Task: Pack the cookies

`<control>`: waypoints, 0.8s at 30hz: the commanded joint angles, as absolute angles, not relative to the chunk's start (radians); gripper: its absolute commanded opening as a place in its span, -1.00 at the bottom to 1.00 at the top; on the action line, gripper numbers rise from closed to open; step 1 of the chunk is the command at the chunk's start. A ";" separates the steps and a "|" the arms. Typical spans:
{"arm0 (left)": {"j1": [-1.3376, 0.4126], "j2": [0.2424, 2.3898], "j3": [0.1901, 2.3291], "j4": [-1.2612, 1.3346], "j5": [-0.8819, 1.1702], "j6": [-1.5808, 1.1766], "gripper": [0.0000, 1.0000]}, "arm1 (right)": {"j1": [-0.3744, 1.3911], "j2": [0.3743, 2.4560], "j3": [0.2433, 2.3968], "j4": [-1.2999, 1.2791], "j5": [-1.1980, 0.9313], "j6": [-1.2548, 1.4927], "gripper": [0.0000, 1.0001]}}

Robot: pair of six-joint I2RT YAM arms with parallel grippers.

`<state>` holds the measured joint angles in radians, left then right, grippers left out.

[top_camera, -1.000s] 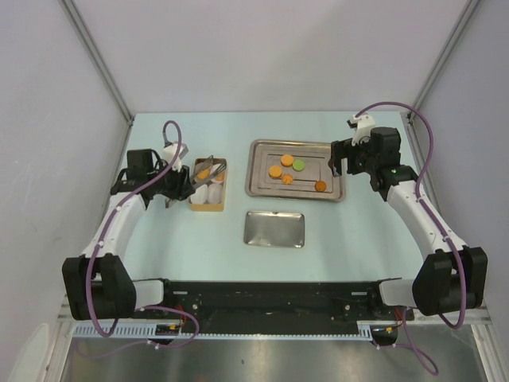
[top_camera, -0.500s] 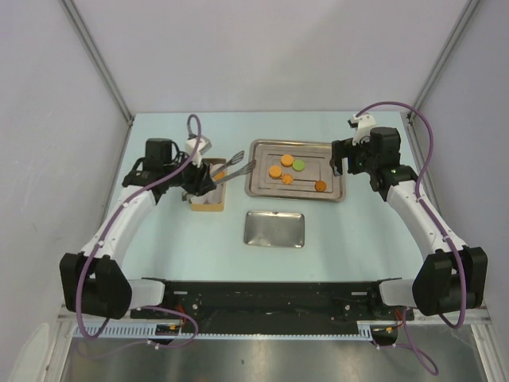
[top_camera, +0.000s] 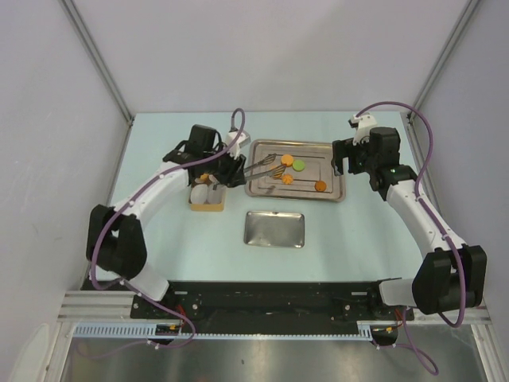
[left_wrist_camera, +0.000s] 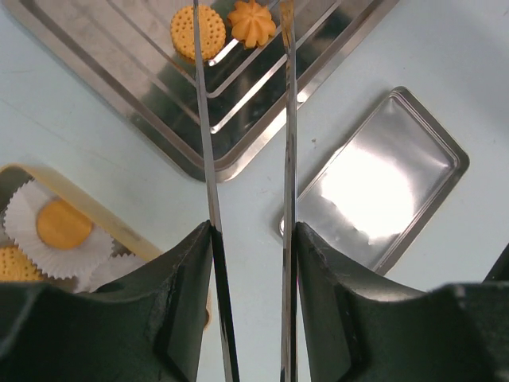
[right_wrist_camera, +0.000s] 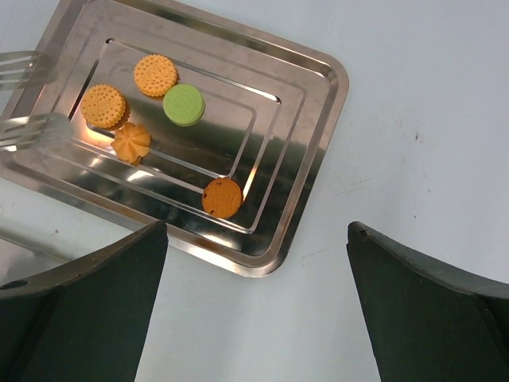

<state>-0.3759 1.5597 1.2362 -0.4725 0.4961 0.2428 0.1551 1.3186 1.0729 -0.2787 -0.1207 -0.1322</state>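
Several cookies lie on the large steel tray (top_camera: 338,191): orange ones (top_camera: 276,171), a green one (top_camera: 300,165) and a darker one (top_camera: 320,186). They also show in the right wrist view, orange (right_wrist_camera: 103,105) and green (right_wrist_camera: 184,104). My left gripper (top_camera: 233,170) (left_wrist_camera: 253,231) is shut on metal tongs (top_camera: 261,166) (left_wrist_camera: 288,119). The tongs' arms are spread and empty, reaching over the tray's left part beside a round cookie (left_wrist_camera: 199,32) and a flower-shaped one (left_wrist_camera: 252,24). My right gripper (top_camera: 340,164) (right_wrist_camera: 256,229) is open and empty at the tray's right edge.
A cardboard box (top_camera: 208,205) with white paper cups stands left of the tray; one cup (left_wrist_camera: 20,231) holds an orange cookie (left_wrist_camera: 64,225). A small steel tray (top_camera: 273,228) (left_wrist_camera: 382,183) lies nearer the arms. Grey walls enclose the table.
My left arm has swung right from the box, carrying the tongs out over the large tray. The right arm has not moved.
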 commanded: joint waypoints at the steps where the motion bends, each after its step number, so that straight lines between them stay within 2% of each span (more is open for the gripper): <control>1: -0.420 1.635 1.353 -0.417 0.477 0.224 -0.02 | 0.150 1.328 1.086 -0.252 -0.110 -0.138 0.99; 19: -0.495 1.920 1.646 -0.466 0.445 0.230 -0.02 | 0.143 1.341 1.085 -0.250 -0.109 -0.138 0.99; 24: -0.499 1.951 1.655 -0.457 0.408 0.232 -0.03 | 0.140 1.339 1.085 -0.252 -0.113 -0.140 0.99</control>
<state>-0.4927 1.9446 1.6104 -0.4667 0.4374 0.2283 0.1455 1.3342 1.0729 -0.2783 -0.1196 -0.1322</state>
